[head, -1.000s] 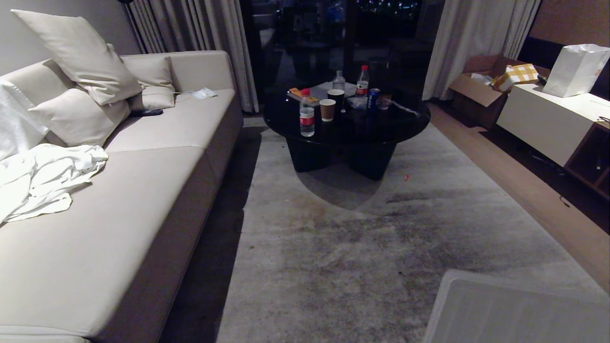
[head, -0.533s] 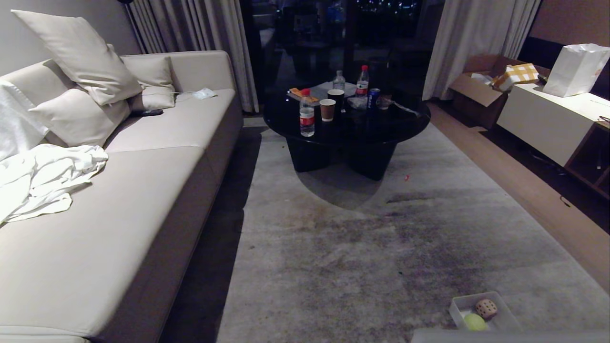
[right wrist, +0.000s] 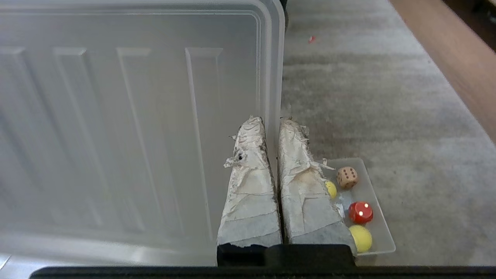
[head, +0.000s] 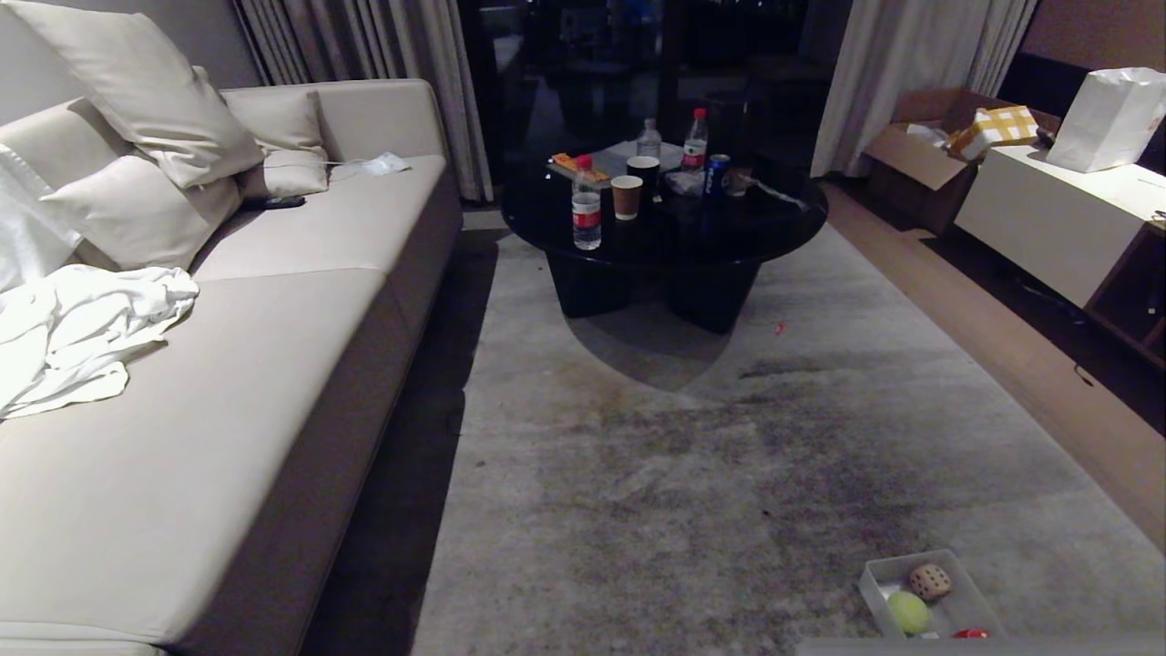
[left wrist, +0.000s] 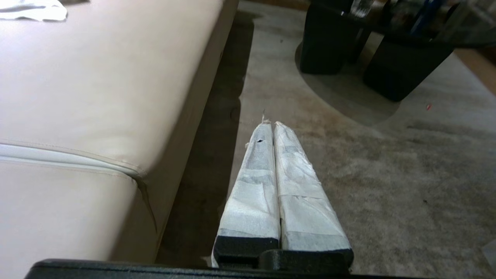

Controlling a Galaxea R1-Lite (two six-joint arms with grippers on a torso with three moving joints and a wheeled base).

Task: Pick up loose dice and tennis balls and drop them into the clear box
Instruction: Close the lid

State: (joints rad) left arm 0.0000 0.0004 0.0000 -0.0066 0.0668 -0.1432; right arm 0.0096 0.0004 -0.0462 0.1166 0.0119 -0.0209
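The clear box (head: 873, 583) sits on the carpet at the lower right. In it lie a beige die (head: 929, 580), a tennis ball (head: 908, 611) and a red die (head: 971, 632). The right wrist view shows the clear box (right wrist: 383, 234) with the beige die (right wrist: 347, 177), the red die (right wrist: 360, 212), one yellow ball (right wrist: 361, 237) and a second yellow thing (right wrist: 331, 189) half hidden behind a finger. My right gripper (right wrist: 271, 120) is shut on the edge of a ribbed clear lid (right wrist: 135, 116), held above and beside the box. My left gripper (left wrist: 270, 123) is shut and empty, over the carpet by the sofa.
A long beige sofa (head: 228, 383) with pillows and a white cloth runs along the left. A black round table (head: 665, 228) with bottles and cups stands ahead. A white cabinet (head: 1048, 219) and a cardboard carton (head: 920, 150) are at the right. The lid's edge (head: 975, 645) shows at the bottom.
The lid has dropped out of the lower right of the head view, uncovering the box with its dice and ball. The whole head view has shifted slightly.
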